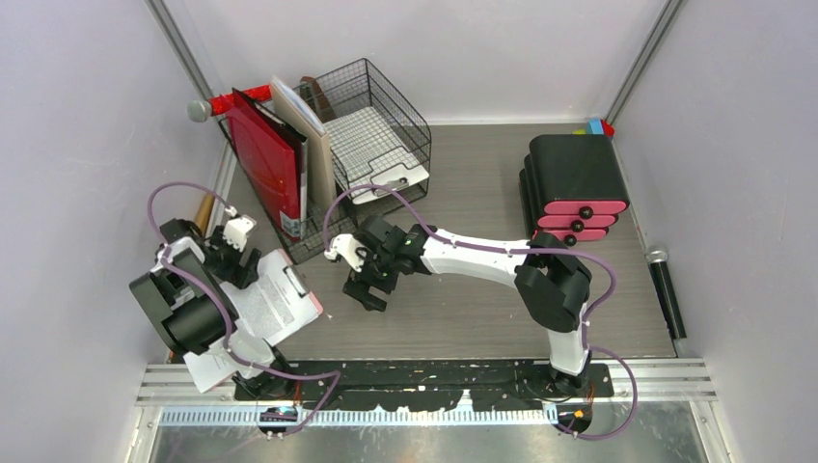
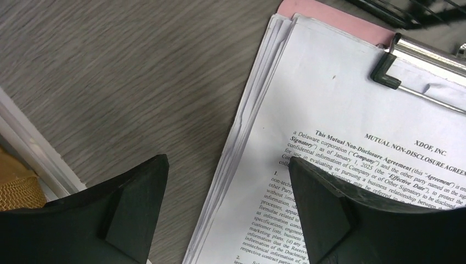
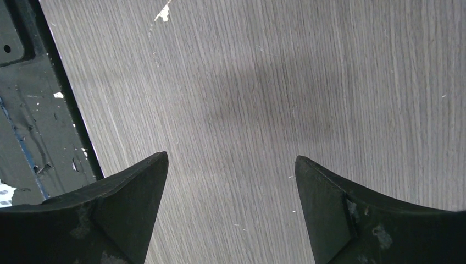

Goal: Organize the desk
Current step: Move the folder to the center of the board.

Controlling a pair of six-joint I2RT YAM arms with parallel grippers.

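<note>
Mesh rack (image 1: 405, 116): white sheets (image 1: 371, 145) inside, red folder (image 1: 270, 164) upright at its left; clipboard (image 1: 280, 301) on counter (image 1: 463, 313) front-left of rack, print legible only from left wrist; left tool (image 2: 228, 160) jaws spread astride paper (image 2: 340, 110) edge; right tool (image 3: 231, 159) jaws spread over counter before rack; drawers (image 1: 576, 188) right of rack, contents hidden.

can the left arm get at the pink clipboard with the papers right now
Probably yes: the left hand hangs open over the edge of the pink clipboard of white printed papers, one finger above the grey wood-grain desk, nothing between.
</note>
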